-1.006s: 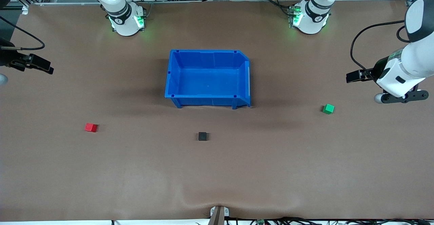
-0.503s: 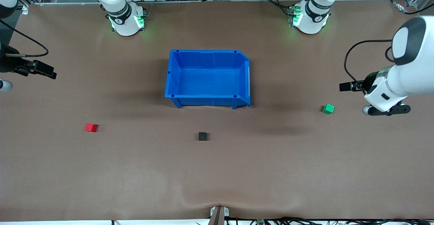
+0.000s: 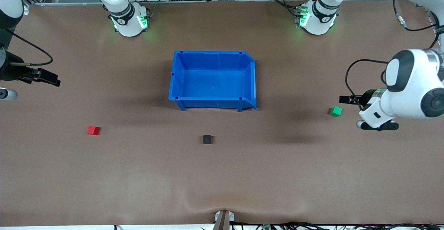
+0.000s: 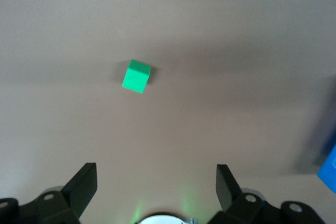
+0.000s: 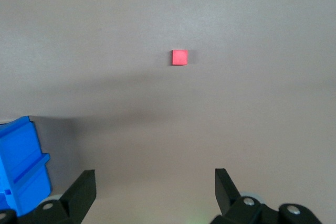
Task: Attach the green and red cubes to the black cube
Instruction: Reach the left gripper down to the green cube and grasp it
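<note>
The green cube (image 3: 335,111) lies on the table toward the left arm's end and shows in the left wrist view (image 4: 136,76). The red cube (image 3: 93,130) lies toward the right arm's end and shows in the right wrist view (image 5: 179,57). The black cube (image 3: 207,139) lies between them, nearer the front camera than the blue bin. My left gripper (image 3: 376,125) hovers beside the green cube, open and empty (image 4: 156,177). My right gripper (image 3: 6,93) hovers at the table's edge, well apart from the red cube, open and empty (image 5: 155,179).
The large blue bin (image 3: 177,81) stands mid-table with nothing in it; a corner of it shows in both wrist views (image 5: 21,166) (image 4: 329,169). The arm bases stand along the edge farthest from the front camera. The brown table cover is slightly rumpled at its near edge.
The left arm has swung down and in, bringing its gripper close beside the green cube. The right gripper has shifted slightly toward the red cube. The cubes have not moved.
</note>
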`<state>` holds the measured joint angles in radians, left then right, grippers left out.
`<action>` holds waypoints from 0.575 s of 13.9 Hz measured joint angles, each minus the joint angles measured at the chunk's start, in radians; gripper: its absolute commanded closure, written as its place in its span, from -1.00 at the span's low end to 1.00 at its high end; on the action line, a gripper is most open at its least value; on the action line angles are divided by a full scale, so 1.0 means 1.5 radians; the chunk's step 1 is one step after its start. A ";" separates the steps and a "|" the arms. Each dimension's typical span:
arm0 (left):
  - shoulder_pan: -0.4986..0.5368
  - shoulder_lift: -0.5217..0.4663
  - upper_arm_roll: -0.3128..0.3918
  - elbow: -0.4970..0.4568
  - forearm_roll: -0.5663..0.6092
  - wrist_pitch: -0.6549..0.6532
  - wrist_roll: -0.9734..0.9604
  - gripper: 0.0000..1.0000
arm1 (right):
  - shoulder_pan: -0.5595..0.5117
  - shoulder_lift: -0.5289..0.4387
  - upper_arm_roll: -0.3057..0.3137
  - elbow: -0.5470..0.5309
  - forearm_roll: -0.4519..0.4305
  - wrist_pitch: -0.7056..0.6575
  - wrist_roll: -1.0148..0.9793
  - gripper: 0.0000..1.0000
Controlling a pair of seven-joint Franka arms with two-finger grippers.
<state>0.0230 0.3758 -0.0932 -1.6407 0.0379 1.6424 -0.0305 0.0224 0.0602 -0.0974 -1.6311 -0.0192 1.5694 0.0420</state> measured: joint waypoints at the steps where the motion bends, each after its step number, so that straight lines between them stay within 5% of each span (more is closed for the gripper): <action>1: 0.000 0.009 0.000 -0.004 0.000 0.013 0.003 -1.00 | 0.000 0.004 0.000 -0.001 0.000 0.001 0.000 -1.00; 8: 0.000 0.028 -0.001 -0.072 0.000 0.135 0.006 -1.00 | -0.004 0.031 -0.001 -0.002 0.000 0.021 0.000 -1.00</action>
<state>0.0223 0.4172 -0.0948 -1.7481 0.0379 1.8456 -0.0222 0.0160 0.1063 -0.0994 -1.6341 -0.0192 1.6003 0.0418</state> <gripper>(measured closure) 0.000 0.000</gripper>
